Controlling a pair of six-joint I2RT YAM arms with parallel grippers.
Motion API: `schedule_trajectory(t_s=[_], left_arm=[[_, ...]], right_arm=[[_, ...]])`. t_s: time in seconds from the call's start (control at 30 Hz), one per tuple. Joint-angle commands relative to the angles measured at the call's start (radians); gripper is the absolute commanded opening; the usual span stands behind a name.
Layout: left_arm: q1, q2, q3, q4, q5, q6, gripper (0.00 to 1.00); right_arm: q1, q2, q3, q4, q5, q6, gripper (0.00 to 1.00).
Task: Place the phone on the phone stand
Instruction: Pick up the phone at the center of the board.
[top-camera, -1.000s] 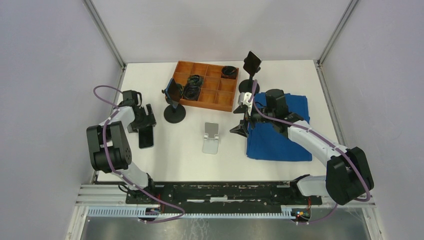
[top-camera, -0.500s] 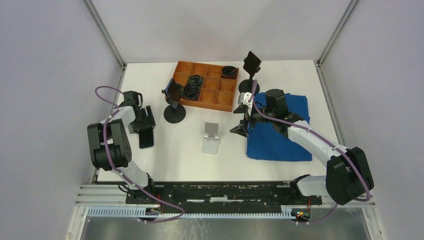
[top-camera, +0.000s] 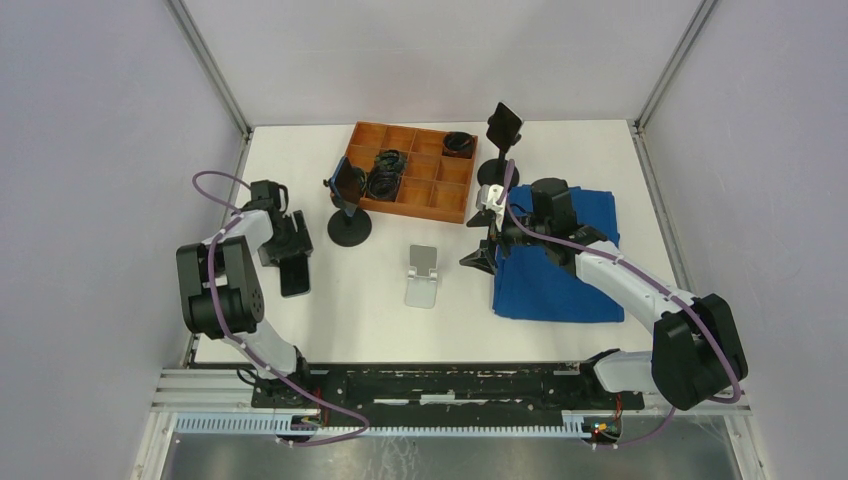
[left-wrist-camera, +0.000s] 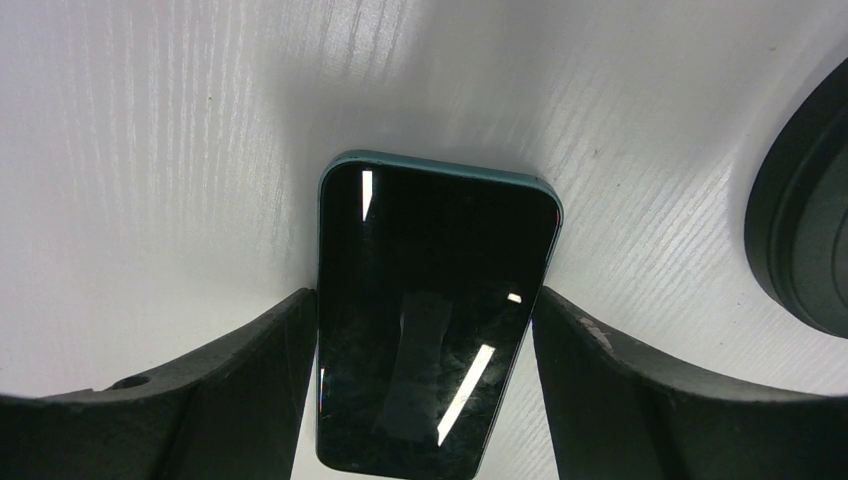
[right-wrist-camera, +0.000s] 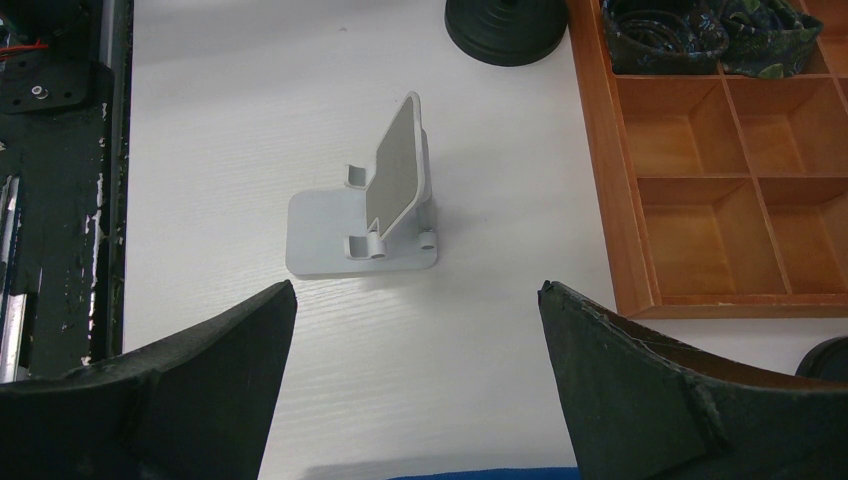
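On the left side of the tabletop (top-camera: 330, 330) the phone (left-wrist-camera: 435, 250) lies flat, screen up, its long axis pointing straight out from the left pincer (left-wrist-camera: 425, 300), whose fingers (left-wrist-camera: 250, 370) clasp both long edges; the right pincer (right-wrist-camera: 415, 290) hangs wide open near the phone stand (right-wrist-camera: 370, 215).

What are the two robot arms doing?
The left end effector grips the sides of a black-screened phone in a teal case, which lies flat on the white table. The right end effector hangs open, facing the empty silver-grey phone stand. The phone is not on the stand yet.
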Motion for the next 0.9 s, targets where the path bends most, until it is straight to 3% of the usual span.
schedule_trajectory(t_s=[0.0,0.27,0.53,0.87], left_arm=[[-0.044,0.022,-0.024,-0.057,0.048,-0.118,0.45],[-0.101,-0.024,-0.082,-0.041,0.059,-0.285,0.41],[-0.170,-0.189,-0.173,-0.012,0.023,-0.419,0.41],[-0.242,-0.334,-0.237,-0.006,0.000,-0.504,0.40]], right_arm=[[0.003,-0.026,0.027,0.028,-0.028,-0.001,0.98],[0.004,-0.026,0.021,0.034,-0.040,0.010,0.98],[0.004,-0.040,0.002,0.071,-0.064,0.045,0.98],[0.003,-0.079,-0.071,0.221,-0.121,0.172,0.98]])
